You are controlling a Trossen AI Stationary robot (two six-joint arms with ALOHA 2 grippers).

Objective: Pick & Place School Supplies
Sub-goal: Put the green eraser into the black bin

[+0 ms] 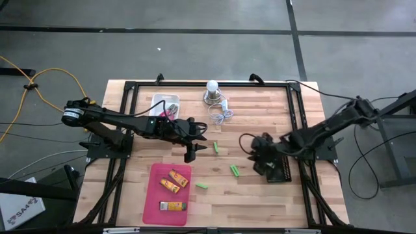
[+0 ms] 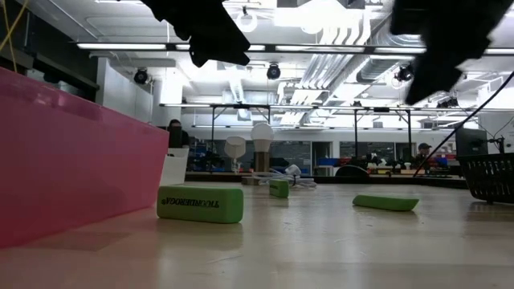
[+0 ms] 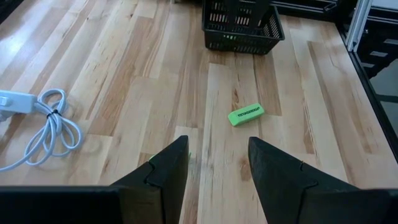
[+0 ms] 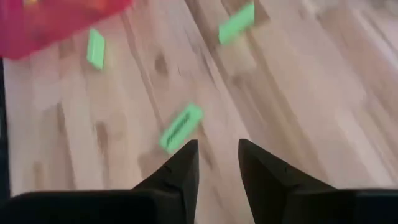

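Seen from above, the left arm reaches from the left edge of the frame across the wooden table toward its centre. The left gripper hangs just left of centre, fingers parted with nothing between them.

The right arm comes in from the right edge, angled down toward the middle. The right gripper sits right of centre, above a black basket; its fingers stand slightly apart and hold nothing.

A pink tray lies at the lower left of centre, holding three orange-yellow pieces.

Three light-green sticks lie loose on the wood: one at centre just right of the left gripper, one lower and to the right, and one lower centre, near the tray.

A white container at upper left of centre holds pink-handled tools; their number cannot be told.

A white bulb with a coiled cord stands at upper centre.
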